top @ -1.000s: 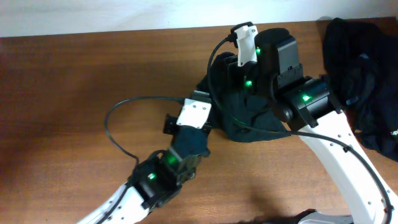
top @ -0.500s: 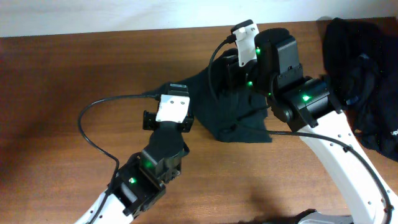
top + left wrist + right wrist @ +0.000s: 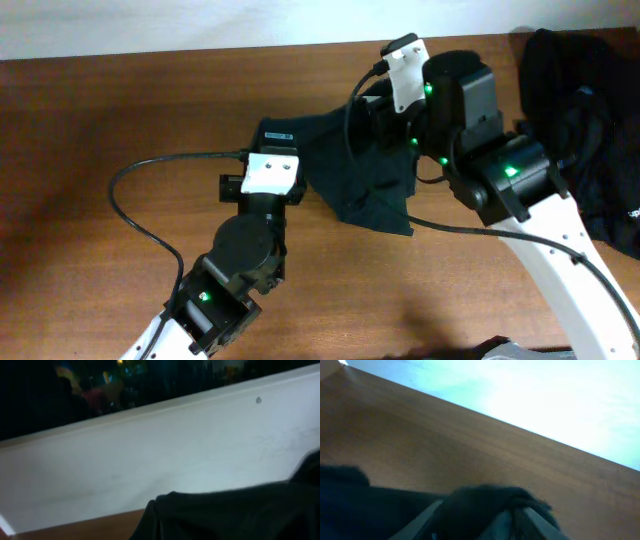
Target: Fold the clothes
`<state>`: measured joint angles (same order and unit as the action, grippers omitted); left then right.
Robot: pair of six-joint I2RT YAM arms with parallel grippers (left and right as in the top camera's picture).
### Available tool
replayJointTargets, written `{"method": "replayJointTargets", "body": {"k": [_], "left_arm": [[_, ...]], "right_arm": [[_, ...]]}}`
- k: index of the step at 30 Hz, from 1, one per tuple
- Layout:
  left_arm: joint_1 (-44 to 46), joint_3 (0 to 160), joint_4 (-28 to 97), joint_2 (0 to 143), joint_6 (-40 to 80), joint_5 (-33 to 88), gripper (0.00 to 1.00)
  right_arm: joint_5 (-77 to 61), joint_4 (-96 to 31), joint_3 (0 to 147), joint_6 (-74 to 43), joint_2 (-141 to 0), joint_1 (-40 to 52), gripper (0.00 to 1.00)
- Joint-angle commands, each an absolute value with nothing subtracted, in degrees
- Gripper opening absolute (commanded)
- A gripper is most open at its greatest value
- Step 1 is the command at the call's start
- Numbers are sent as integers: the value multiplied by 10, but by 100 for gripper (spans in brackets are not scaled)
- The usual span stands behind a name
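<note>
1. Left hand (image 3: 272,146): fingers together. Over the last second it has travelled leftward, away from the right arm, and the left corner of the black garment (image 3: 360,170) has travelled with it. In the overhead view the fingertips sit under the wrist camera, so the clamp on the fabric edge is inferred from that drag, not seen directly.

2. Black garment: it hangs above the middle of the table, between the two arms. A second ago it was a bunched mass under both wrists. It is now drawn out into a wider, flatter panel. Its left corner is just beyond the left hand.

3. Right hand (image 3: 475,517): the fingers have gone from together to apart. A hump of fabric lies between them and is no longer pinched.

4. Meaning for the task: one side is held and the other released. The spreading step appears to be ending and no fold has been made yet. The right hand will need a fresh grasp.

5. Pile of black clothes (image 3: 585,130): at the far right of the table, well apart from the garment being worked and unmoved.

6. Surface and room: the table (image 3: 100,120) is brown wood grain with a matte finish. The left arm's black cable (image 3: 140,200) loops across it. The far edge meets a plain white wall (image 3: 150,25).
</note>
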<state>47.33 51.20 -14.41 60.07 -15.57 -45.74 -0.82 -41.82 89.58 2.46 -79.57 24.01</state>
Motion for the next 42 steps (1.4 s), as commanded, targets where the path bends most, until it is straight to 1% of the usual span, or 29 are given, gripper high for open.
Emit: {"method": "replayJointTargets", "body": {"k": [1, 6, 10, 13, 15, 24, 27, 30, 33, 42], "left_arm": [[471, 522, -160, 590, -182, -469, 1], [471, 537, -163, 590, -196, -463, 1], [471, 551, -163, 590, -199, -463, 1], [471, 562, -163, 590, -199, -463, 1], [471, 569, -163, 590, -199, -463, 1], [471, 582, -164, 590, -198, -397, 1], [471, 582, -194, 590, -199, -398, 1], [471, 582, -227, 590, -198, -397, 1], [471, 582, -257, 590, -198, -393, 1], [471, 582, -327, 590, -199, -385, 1]], "right_arm": [[8, -425, 905, 43, -778, 243, 49], [12, -444, 904, 43, -779, 243, 51], [41, -457, 905, 43, -779, 243, 53], [59, -463, 905, 43, -777, 243, 63], [59, -475, 905, 44, -775, 243, 63], [51, -604, 904, 41, -775, 243, 63], [25, -656, 904, 19, -775, 243, 63], [-14, -680, 900, 6, -775, 243, 63], [-53, -689, 886, 6, -775, 244, 62], [-63, -670, 802, 6, -775, 244, 57]]}}
